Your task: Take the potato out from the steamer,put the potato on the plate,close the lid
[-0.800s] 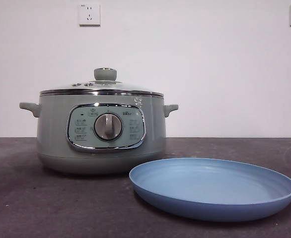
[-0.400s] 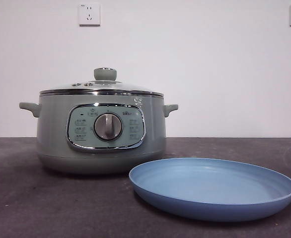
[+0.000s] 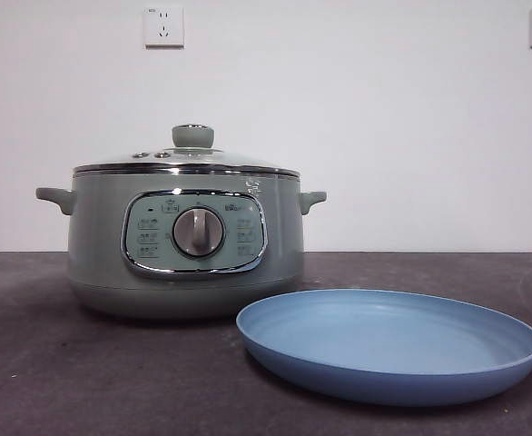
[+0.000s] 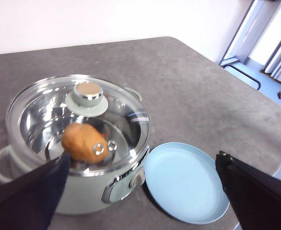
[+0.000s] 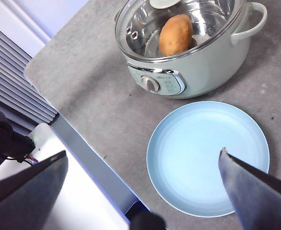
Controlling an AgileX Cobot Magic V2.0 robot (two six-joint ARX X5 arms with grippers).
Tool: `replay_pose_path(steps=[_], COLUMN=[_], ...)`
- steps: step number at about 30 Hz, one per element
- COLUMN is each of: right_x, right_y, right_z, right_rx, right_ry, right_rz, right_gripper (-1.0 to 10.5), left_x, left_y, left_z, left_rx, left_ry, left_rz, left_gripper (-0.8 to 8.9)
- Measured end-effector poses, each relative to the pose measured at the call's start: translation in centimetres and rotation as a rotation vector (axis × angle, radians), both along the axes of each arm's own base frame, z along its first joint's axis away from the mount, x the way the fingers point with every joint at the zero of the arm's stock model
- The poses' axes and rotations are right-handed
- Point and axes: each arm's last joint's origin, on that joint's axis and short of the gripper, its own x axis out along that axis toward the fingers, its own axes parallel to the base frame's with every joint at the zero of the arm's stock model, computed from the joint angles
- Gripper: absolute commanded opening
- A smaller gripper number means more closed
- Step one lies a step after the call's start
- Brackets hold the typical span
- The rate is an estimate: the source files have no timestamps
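The pale green steamer [image 3: 184, 272] stands on the dark table with its glass lid [image 3: 192, 136] closed on top. Through the glass I see the orange-brown potato [image 4: 83, 142] [image 5: 175, 34] lying inside the pot. The light-blue plate [image 3: 389, 345] sits empty just in front and to the right of the steamer, close to its base. My left gripper [image 4: 140, 160] hovers open high above the steamer [image 4: 83, 196] and plate [image 4: 186, 182], holding nothing. My right gripper [image 5: 143, 153] is open too, high over the plate [image 5: 207, 158]. Neither arm shows in the front view.
Two wall sockets [image 3: 163, 26] are on the white wall behind. The table's edge [image 5: 59, 115] runs close to the plate's side, with a white unit and dark cables [image 5: 6, 139] beyond it. Bare grey tabletop [image 4: 179, 86] lies around the pot.
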Motion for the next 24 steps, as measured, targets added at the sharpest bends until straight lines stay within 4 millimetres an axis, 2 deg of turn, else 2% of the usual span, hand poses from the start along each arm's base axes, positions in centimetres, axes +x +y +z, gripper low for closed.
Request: replay_pose_path(steps=[7, 14, 20, 24], right_x=[0.0, 0.1, 0.2, 0.3], right_y=[0.0, 0.0, 0.1, 0.1], right_z=[0.0, 0.1, 0.0, 0.0], right_rx=[0.0, 0.002, 0.002, 0.001], right_ry=[0.0, -0.012, -0.006, -0.005], right_rz=[0.0, 0.0, 0.0, 0.0], right_gripper=[6.3, 6.3, 6.3, 6.3], left_x=[4.7, 9.9, 15.3, 17.9], left_y=[-1.4, -4.1, -7.1, -8.8], left_z=[1.2, 2.4, 1.0, -0.5], left_rx=[0.035, 0.126, 0.2, 0.244], left_ry=[0.029, 0.011, 0.033, 0.057], left_rz=[-0.019, -0.02, -0.022, -0.028], left_gripper=[6.29, 6.29, 6.29, 6.29])
